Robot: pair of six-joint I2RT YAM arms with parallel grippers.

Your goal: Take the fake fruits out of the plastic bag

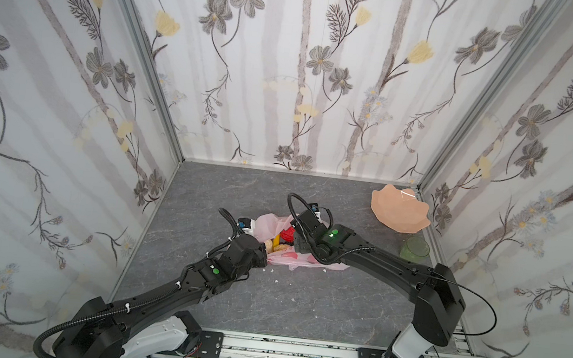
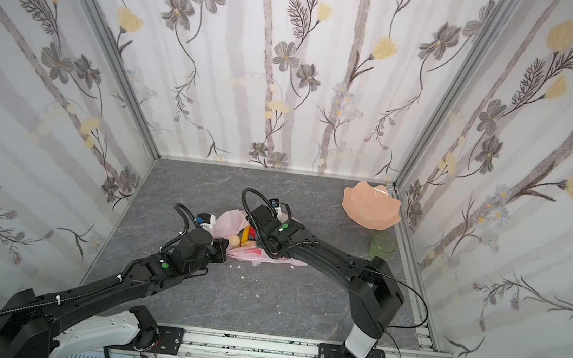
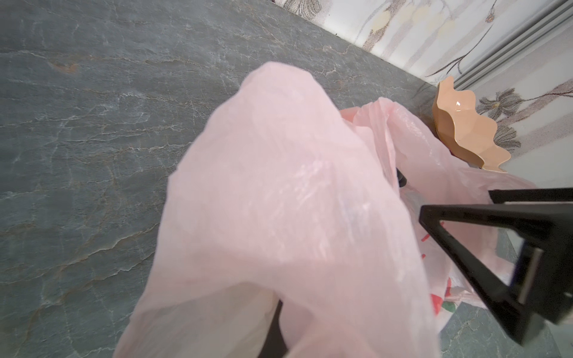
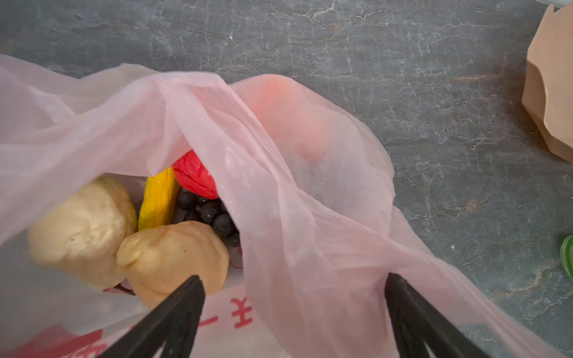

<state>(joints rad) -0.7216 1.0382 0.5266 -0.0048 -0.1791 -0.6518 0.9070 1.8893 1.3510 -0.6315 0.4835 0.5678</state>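
Observation:
The pink plastic bag [image 1: 299,260] lies mid-table in both top views, its mouth open. My left gripper [image 3: 279,325] is shut on a lifted fold of the bag [image 3: 279,186], which covers its jaws. My right gripper [image 4: 294,288] is open at the mouth: one finger [image 4: 192,294] is beside a beige fruit [image 4: 173,257], the other [image 4: 400,294] is against the film. Inside lie a second beige fruit [image 4: 80,232], a yellow banana [image 4: 159,198], a red apple [image 4: 193,176] and dark grapes [image 4: 210,214]. An orange shape [image 4: 276,93] shows through the film.
A peach scalloped plate [image 1: 399,209] leans at the back right corner, with a green translucent cup [image 1: 415,248] in front of it. Small white crumbs [image 1: 275,280] lie on the grey stone-look table [image 1: 300,306]. Floral walls close in three sides.

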